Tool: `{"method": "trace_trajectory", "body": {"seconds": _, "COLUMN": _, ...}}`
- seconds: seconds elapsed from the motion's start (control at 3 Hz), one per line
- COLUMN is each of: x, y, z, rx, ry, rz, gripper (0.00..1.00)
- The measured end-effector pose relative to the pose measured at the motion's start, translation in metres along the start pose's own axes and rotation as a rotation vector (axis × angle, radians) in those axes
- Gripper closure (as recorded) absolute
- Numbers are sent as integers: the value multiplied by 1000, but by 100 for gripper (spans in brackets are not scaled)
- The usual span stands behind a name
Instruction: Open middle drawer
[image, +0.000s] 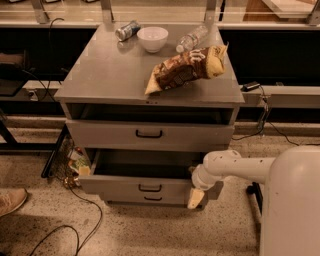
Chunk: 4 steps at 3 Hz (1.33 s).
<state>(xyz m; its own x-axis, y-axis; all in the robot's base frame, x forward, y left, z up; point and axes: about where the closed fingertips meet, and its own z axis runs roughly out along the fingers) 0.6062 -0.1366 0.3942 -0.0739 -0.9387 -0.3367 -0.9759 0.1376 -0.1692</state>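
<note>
A grey metal cabinet stood with three drawers stacked under its worktop (110, 75), which carried a white bowl (152, 38), a can (127, 30), a plastic bottle (192, 38) and a snack bag (187, 70).

The middle drawer (115, 186) sat below the taller top drawer (100, 134) and above the shortest bottom drawer (170, 200). It stood pulled well out towards the camera, showing a dark, plain interior.

The robot's white arm (235, 167) reached in from the right. Its pincer (195, 198) hung at the drawer's right front corner, touching or just beside it. It was fully open and gripping nothing.

The drawer looked like stiff sheet metal, probably moderately heavy, and likely to slide straight on runners. Its smooth painted front would likely be slippery. The small black bar handle (150, 188) at the centre seemed the surest hold, and the top edge of the front a second choice.

The front's long axis ran left to right across the view. The front faced the camera, the box opened upwards, and travel ran straight out from the cabinet.
</note>
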Motion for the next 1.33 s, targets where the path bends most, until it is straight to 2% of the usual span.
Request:
{"method": "trace_trajectory", "body": {"seconds": 0.67, "x": -1, "y": 10, "z": 5, "rx": -27, "ry": 32, "rz": -15, "gripper": 0}}
{"method": "trace_trajectory", "body": {"seconds": 1.0, "x": 3, "y": 26, "z": 2, "rx": -44, "ry": 35, "rz": -5, "gripper": 17}}
{"method": "trace_trajectory", "body": {"seconds": 1.33, "x": 8, "y": 43, "z": -3, "rx": -64, "ry": 39, "rz": 13, "gripper": 41}}
